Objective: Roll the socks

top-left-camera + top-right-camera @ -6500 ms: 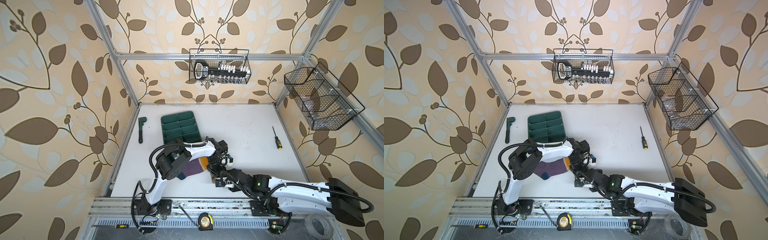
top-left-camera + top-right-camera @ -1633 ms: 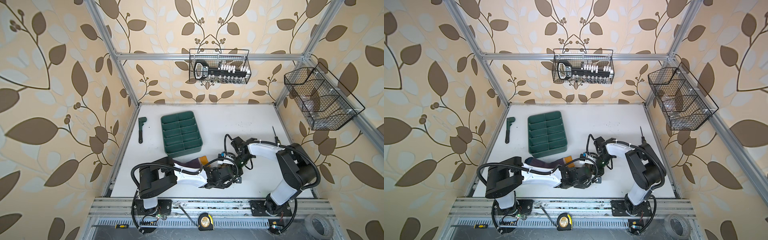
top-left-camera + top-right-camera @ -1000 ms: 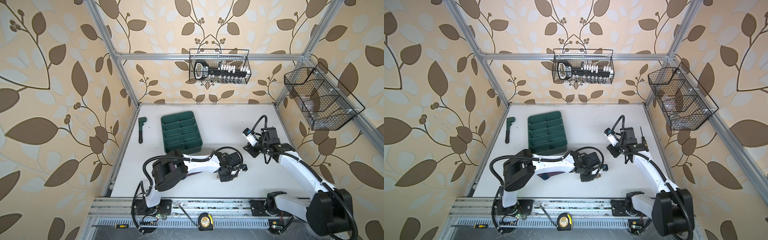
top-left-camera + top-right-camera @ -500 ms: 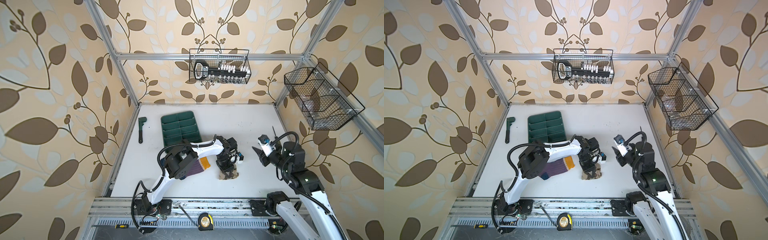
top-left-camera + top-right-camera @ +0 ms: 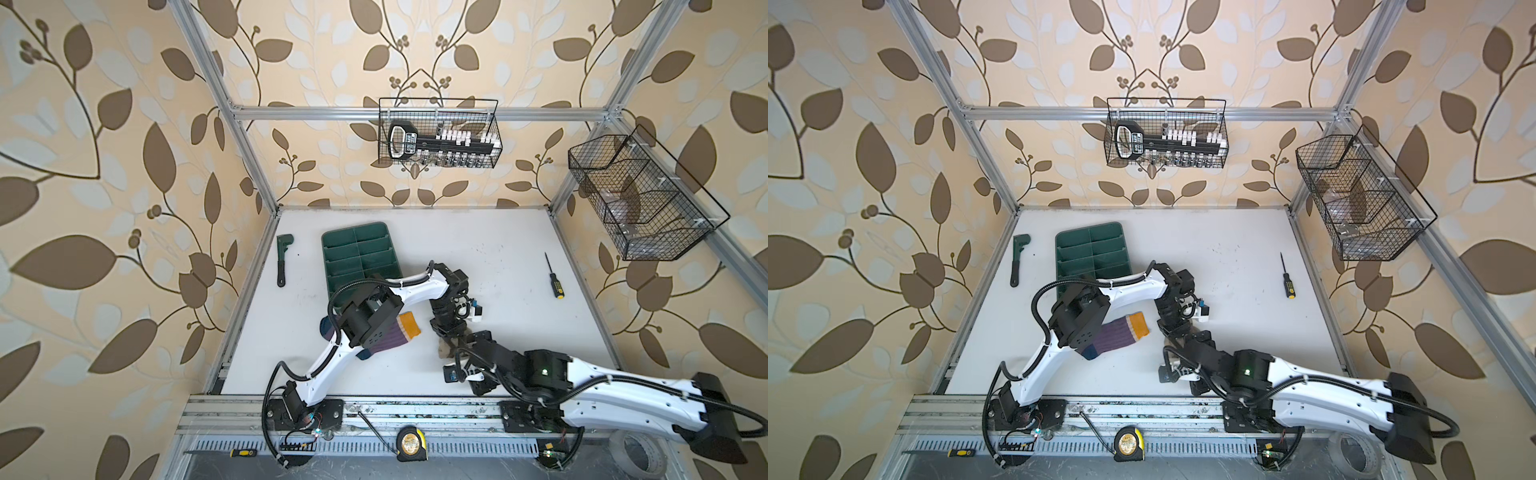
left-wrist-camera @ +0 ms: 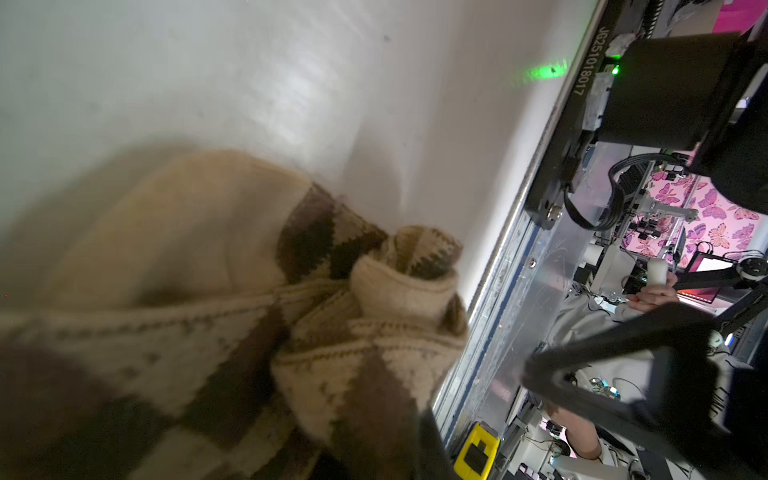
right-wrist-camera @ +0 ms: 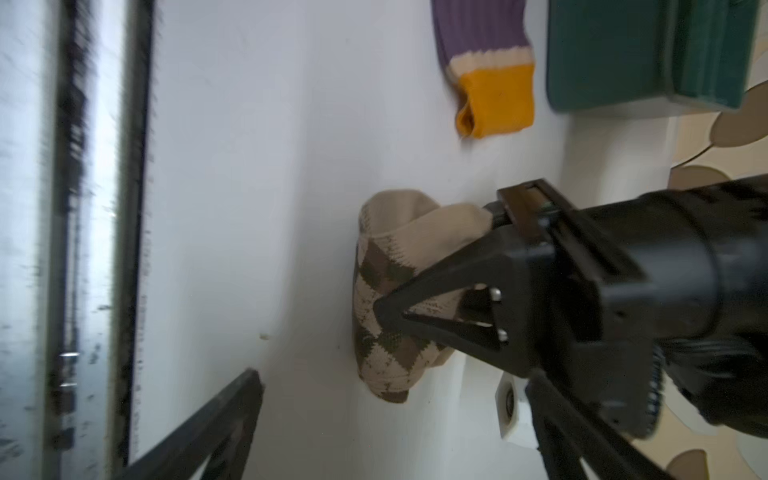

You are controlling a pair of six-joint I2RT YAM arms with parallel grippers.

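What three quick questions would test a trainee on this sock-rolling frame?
1. True or false: the purple sock lies on the table, outside the green tray.
2. The left gripper has its jaws open at: A) the argyle sock; B) the purple sock; C) nothing.
3. Fill in: the tool lying left of the green tray in both top views is a ___.

Key: 1 true; 2 A; 3 wrench.
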